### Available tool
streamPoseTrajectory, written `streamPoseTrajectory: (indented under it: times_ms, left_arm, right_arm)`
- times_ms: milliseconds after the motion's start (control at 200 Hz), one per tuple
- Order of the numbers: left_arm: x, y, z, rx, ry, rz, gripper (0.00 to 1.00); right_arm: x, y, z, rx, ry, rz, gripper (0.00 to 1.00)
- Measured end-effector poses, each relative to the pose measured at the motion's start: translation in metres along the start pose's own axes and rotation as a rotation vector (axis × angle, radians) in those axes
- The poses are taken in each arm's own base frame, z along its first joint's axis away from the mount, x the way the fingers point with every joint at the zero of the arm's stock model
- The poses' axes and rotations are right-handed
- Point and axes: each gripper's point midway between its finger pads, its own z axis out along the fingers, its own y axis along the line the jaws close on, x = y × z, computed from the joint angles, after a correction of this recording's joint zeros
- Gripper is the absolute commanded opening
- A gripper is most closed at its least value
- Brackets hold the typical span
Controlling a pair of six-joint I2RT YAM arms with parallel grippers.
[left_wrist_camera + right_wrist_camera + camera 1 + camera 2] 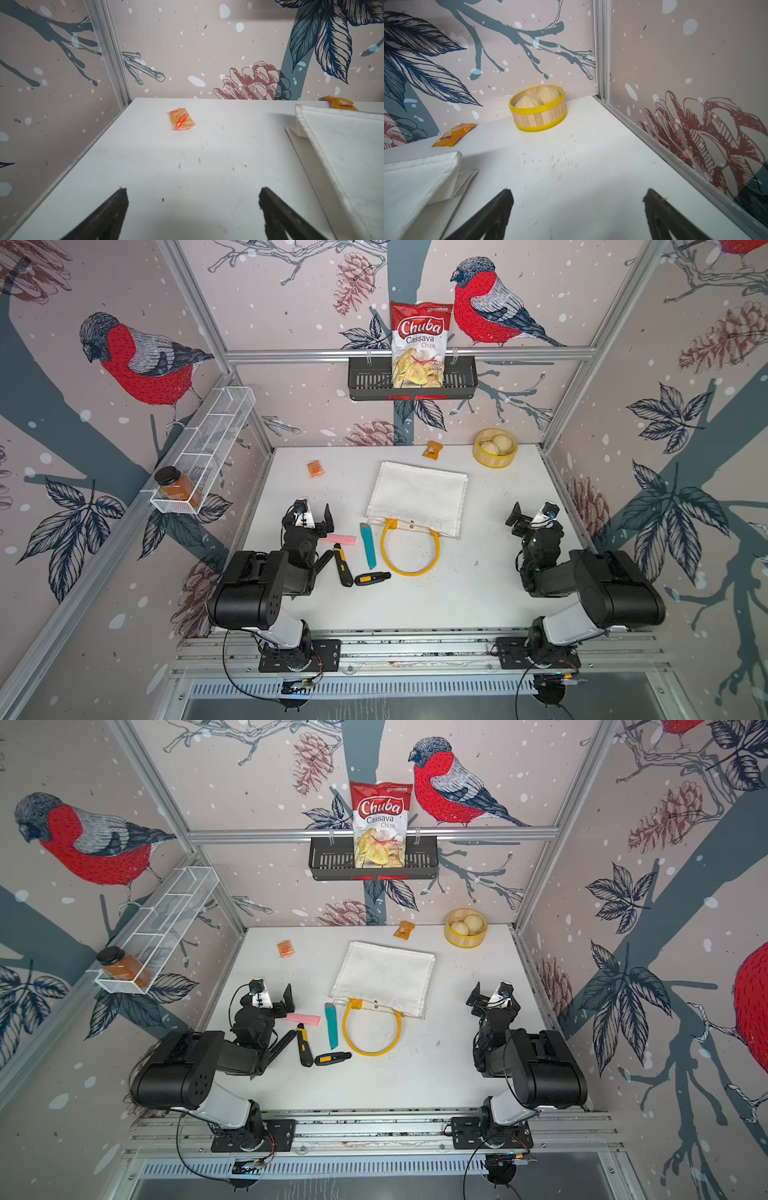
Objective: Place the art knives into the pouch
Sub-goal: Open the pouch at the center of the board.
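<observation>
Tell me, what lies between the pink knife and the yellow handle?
Only the teal knife lies between the pink knife and the yellow handle, on the table; both top views show it.

Pouch (pixel 384 977): I see it flat on the table (pixel 436 1073), between my two grippers, yellow handle (pixel 372 1029) looping toward the arm bases.
Left gripper (pixel 274 996): jaws apart, nothing between them.
Right gripper (pixel 488 992): jaws apart, empty, well apart from the pouch.
Knives: pink knife (pixel 305 1018) just beside my left gripper; teal knife (pixel 331 1025) close to the handle; two black-and-yellow knives (pixel 304 1045) nearer the bases.
</observation>
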Motion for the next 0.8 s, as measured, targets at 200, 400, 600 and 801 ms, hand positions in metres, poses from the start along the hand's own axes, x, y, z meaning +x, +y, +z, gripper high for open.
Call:
streamPoseTrajectory:
  times_ms: [200, 400, 600, 801]
  left_arm:
    - [0.000, 0.000, 0.000, 0.000, 0.000, 0.000, 0.98]
    - [0.000, 0.001, 0.000, 0.000, 0.000, 0.000, 0.98]
    - [0.002, 0.002, -0.001, -0.007, 0.004, -0.007, 0.98]
    - [-0.026, -0.007, -0.014, 0.004, -0.060, 0.011, 0.98]
  right_arm:
    - [0.000, 0.000, 0.000, 0.000, 0.000, 0.000, 1.00]
    - [0.000, 0.000, 0.000, 0.000, 0.000, 0.000, 1.00]
    - [0.000, 0.006, -0.002, -0.006, -0.001, -0.015, 1.00]
    - [-0.055, 0.044, -0.006, -0.026, -0.089, -0.050, 1.00]
